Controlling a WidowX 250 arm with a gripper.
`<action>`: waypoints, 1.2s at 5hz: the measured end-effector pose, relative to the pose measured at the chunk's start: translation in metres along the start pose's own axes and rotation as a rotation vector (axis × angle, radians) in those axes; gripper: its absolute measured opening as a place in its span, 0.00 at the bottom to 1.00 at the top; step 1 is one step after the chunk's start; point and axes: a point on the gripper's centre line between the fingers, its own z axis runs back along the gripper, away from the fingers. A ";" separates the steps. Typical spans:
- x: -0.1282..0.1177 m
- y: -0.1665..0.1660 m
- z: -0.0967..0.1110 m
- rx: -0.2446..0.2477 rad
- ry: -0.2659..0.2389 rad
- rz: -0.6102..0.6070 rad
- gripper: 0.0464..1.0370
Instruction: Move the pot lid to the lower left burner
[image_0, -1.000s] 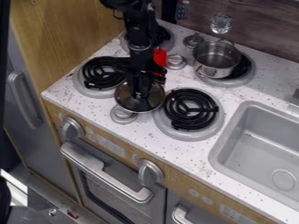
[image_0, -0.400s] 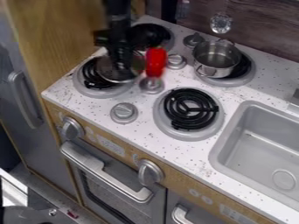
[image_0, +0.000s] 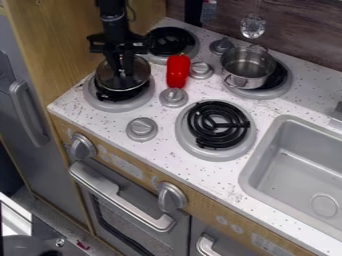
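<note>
White speckled countertop (image_0: 167, 150), same position as before. Black robot arm (image_0: 115, 22) has shifted left in the view versus the first frame, away from the middle of the burners. Black two-finger end effector (image_0: 122, 73) went with it: fingers nearly closed, pinching the lid's top from above. Round black-coil lower left burner with silver ring (image_0: 117, 106): now partly covered by the lid, coil showing at the near side. Silver metal two-handled pot (image_0: 247, 70): unchanged on the upper right burner (image_0: 277, 92). Round clear glass lid with metal rim (image_0: 120, 83): was between the two lower burners, now over the lower left one; contact with coil, can't tell. Glossy red oblong object (image_0: 178, 71): was partly behind the arm, now unblocked. Round silver knobs: front one (image_0: 141, 129) no longer overlapped by the lid, next one (image_0: 174, 97) now exposed.
</note>
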 end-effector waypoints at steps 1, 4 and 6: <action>-0.008 0.004 -0.010 0.006 0.032 -0.012 0.22; -0.015 -0.002 -0.019 0.021 0.050 -0.043 0.89; -0.002 -0.052 0.037 -0.009 -0.086 -0.240 0.96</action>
